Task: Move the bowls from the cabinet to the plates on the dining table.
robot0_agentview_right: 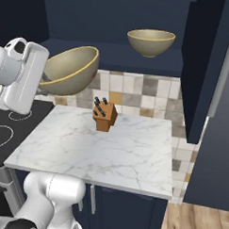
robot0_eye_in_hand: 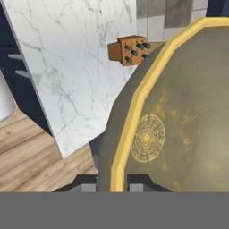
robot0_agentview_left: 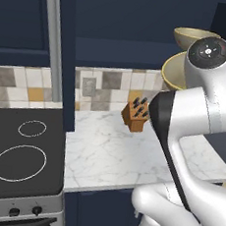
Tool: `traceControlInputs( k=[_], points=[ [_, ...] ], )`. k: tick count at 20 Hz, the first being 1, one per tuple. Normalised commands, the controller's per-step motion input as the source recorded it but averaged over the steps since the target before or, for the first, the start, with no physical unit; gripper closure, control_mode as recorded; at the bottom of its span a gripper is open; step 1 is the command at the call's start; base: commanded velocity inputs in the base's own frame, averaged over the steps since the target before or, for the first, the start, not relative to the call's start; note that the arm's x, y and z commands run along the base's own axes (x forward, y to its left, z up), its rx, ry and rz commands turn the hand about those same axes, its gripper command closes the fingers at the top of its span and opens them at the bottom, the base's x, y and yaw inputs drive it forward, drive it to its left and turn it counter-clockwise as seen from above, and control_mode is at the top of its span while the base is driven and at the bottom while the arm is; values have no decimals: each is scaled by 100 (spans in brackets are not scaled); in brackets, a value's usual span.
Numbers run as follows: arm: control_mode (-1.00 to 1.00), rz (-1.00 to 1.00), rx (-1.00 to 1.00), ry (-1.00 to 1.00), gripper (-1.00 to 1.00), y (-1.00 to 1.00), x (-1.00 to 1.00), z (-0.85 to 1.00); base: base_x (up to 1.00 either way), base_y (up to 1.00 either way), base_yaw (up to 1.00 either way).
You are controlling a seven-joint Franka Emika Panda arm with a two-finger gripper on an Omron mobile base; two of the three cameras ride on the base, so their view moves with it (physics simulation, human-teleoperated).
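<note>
A round, deep beige-tan bowl with a speckled olive-yellow inside and a paler yellow rim hangs tilted in the air above the left part of the white grey-veined marble surface, its rim clamped between the jaws of the two-finger gripper; the hand view shows the rim running down between the two dark tips and a ringed pattern at the bowl's centre. A second bowl of the same kind sits upright on the shelf inside the open dark navy wall cabinet, above and to the right of the held one. On the surface stands a brown wooden knife block with dark handles, near the back, below the held bowl and apart from it. Behind it runs a backsplash of beige, grey and ochre tiles. To the left a black cooktop with white ring marks adjoins the surface. A wooden plank floor lies at lower right. The surface's front and right edges are free, and most of its top is bare marble.
</note>
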Motion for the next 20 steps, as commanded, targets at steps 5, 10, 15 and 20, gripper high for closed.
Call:
traceControlInputs(
  k=[5,10,15,20],
  points=[
    [100,0,0,0,100,0,0,0,-28,0,-2],
    [100,0,0,0,100,0,0,0,-44,-4,-6],
    [100,0,0,0,100,0,0,0,-74,-12,-14],
    [100,0,0,0,100,0,0,0,-66,-12,-26]
  ],
)
